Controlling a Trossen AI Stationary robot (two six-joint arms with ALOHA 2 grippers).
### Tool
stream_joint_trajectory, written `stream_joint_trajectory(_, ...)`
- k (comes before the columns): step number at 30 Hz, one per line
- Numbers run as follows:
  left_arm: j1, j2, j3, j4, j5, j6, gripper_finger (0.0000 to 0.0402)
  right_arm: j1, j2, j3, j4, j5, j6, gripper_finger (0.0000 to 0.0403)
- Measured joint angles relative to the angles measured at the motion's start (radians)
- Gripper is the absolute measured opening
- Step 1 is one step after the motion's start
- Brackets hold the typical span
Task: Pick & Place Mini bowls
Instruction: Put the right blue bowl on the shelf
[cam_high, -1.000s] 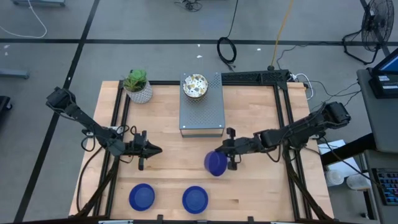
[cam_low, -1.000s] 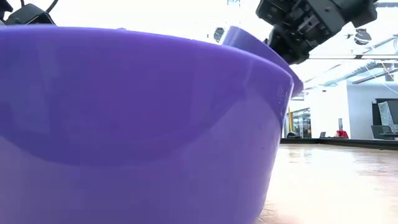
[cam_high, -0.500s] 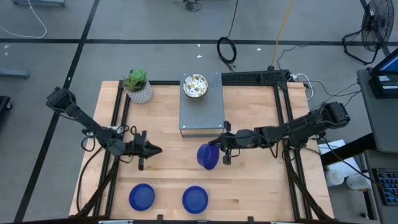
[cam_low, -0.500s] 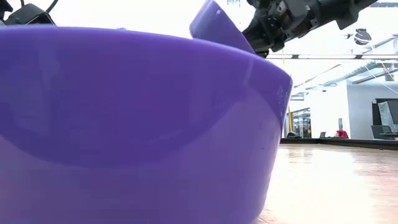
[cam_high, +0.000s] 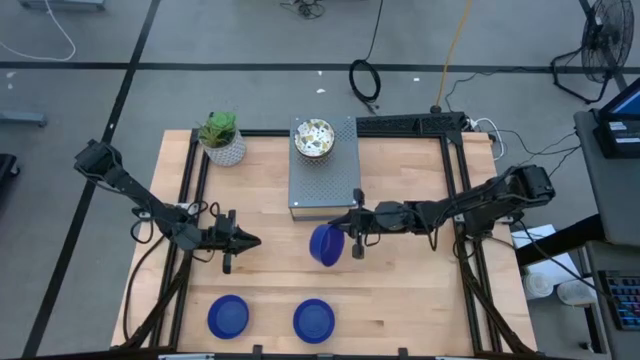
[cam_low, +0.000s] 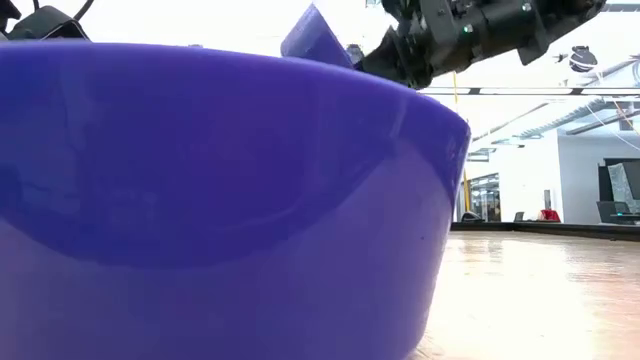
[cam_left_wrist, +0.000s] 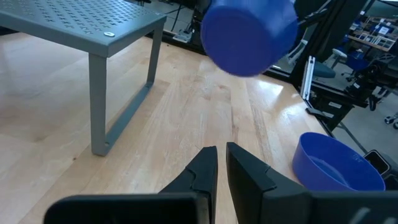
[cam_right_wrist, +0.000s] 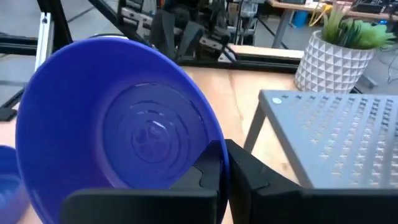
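My right gripper (cam_high: 352, 235) is shut on a blue mini bowl (cam_high: 325, 245) above the table's middle, just near of the grey stand. The bowl is on its side; its underside (cam_left_wrist: 249, 31) faces my left gripper. Two more blue bowls (cam_high: 228, 316) (cam_high: 314, 320) rest on their bases near the table's near edge; one of them (cam_low: 220, 200) fills the low view. A speckled cream bowl (cam_high: 313, 138) sits on the grey perforated stand (cam_high: 325, 175). My left gripper (cam_high: 250, 240) waits shut over the table's left part, touching nothing. My right gripper holds the blue bowl by its rim (cam_right_wrist: 214, 152), one finger (cam_right_wrist: 208, 171) inside the bowl and the other (cam_right_wrist: 252, 174) outside its wall. The fingers come level from the table's right. The bowl is lifted clear and tipped on its side, its hollow facing the wrist.
A white textured pot with a green plant (cam_high: 222, 138) stands at the far left corner, beside the stand. Black frame rails (cam_high: 455, 190) run along the table's left, right and far sides. Bare wood lies between the two arms and right of the near bowls.
My right gripper has carried the blue bowl toward the table's left and somewhat toward the far edge, rising, and now holds it just near of the stand. The bowl has tipped further onto its side. The gripper has stayed shut on it.
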Motion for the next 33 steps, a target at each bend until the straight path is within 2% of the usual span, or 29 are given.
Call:
stream_joint_trajectory(13, 0.000, 0.000, 0.000, 0.000, 0.000, 0.000, 0.0037, -0.074, 0.014, 0.002, 0.207, -0.007, -0.110, 0.0004)
stream_joint_trajectory(17, 0.000, 0.000, 0.000, 0.000, 0.000, 0.000, 0.0037, -0.109, 0.011, 0.003, 0.295, -0.009, -0.101, 0.0004)
stream_joint_trajectory(21, 0.000, 0.000, 0.000, 0.000, 0.000, 0.000, 0.0037, -0.154, 0.013, 0.057, 0.271, -0.066, -0.077, 0.0002)
stream_joint_trajectory(23, 0.000, 0.000, 0.000, 0.000, 0.000, 0.000, 0.0037, -0.173, 0.013, 0.129, 0.193, -0.108, -0.062, 0.0001)
stream_joint_trajectory(26, 0.000, 0.000, 0.000, 0.000, 0.000, 0.000, 0.0037, -0.186, 0.013, 0.279, -0.038, -0.139, -0.059, 0.0001)
stream_joint_trajectory(30, 0.000, 0.000, 0.000, 0.000, 0.000, 0.000, 0.0037, -0.199, 0.042, 0.520, -0.365, -0.136, -0.098, 0.0001)
stream_joint_trajectory(33, 0.000, 0.000, 0.000, -0.001, 0.000, 0.000, 0.0037, -0.221, 0.050, 0.656, -0.572, -0.114, -0.065, 0.0001)
